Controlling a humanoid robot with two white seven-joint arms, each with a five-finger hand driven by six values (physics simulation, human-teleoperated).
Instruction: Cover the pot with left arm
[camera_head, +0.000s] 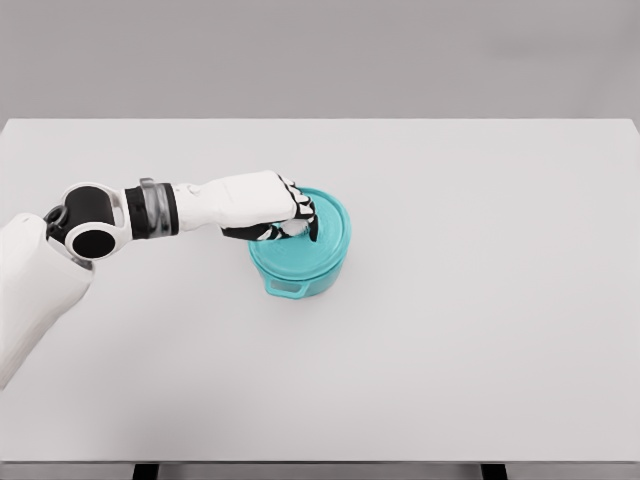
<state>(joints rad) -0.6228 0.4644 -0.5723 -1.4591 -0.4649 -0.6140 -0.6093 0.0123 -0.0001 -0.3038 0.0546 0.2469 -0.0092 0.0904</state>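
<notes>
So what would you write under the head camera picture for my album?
Robot's left hand holds the teal lid on the teal pot on a white table.

The left arm (150, 210) is extended from eight o'clock toward centre, the left hand (270, 205) held with fingers (300, 215) curled downward.

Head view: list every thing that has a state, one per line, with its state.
Teal pot: upright on the table, lid resting on top, covered.
Teal lid: sits on the pot, the hand over its left part.
Left hand: fingers curled down on the lid, apparently gripping it.
White table: bears the pot.
Right arm: out of view.
</notes>
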